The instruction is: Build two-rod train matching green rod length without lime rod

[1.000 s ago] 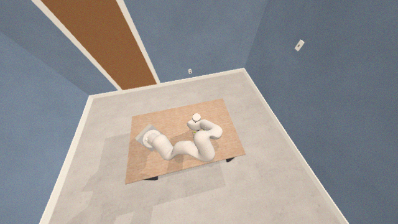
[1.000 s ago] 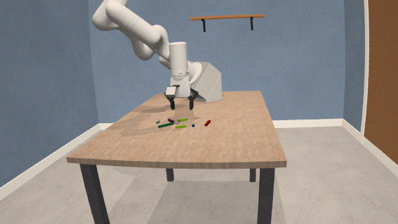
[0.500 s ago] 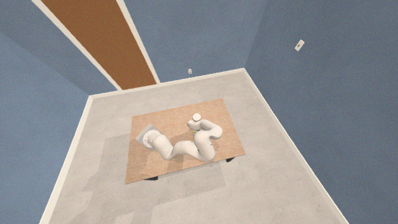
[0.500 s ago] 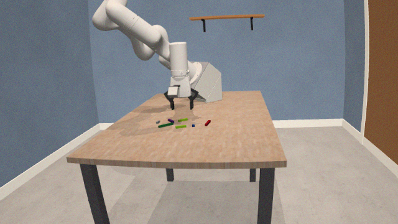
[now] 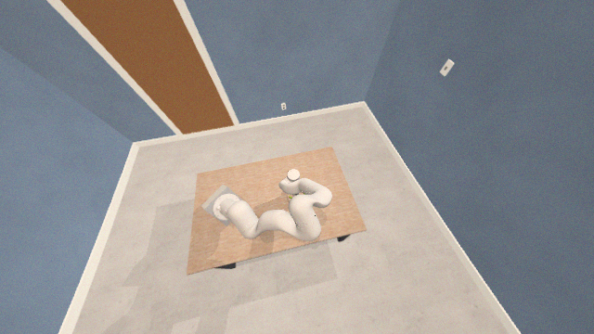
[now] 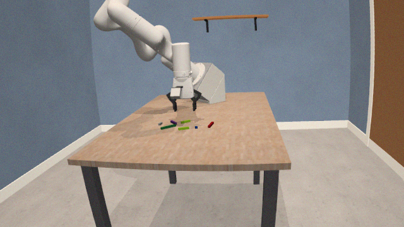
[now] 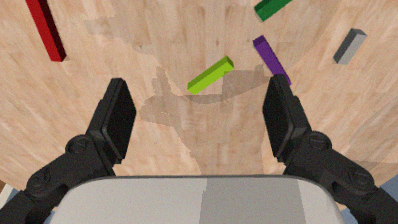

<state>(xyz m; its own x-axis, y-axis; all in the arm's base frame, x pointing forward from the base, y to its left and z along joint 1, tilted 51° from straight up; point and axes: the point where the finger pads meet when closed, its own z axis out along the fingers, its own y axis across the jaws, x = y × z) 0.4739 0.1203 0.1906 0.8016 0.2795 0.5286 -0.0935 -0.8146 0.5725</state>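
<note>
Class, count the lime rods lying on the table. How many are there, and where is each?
2. One lime rod lies below the open gripper, right of the purple rod. The other lies nearer the camera, between the green rod and the blue rod.

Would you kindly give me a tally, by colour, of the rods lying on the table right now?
Lime rods: 2
Green rod: 1
Purple rod: 1
Red rod: 1
Grey rod: 1
Blue rod: 1
Total: 7 rods
</note>
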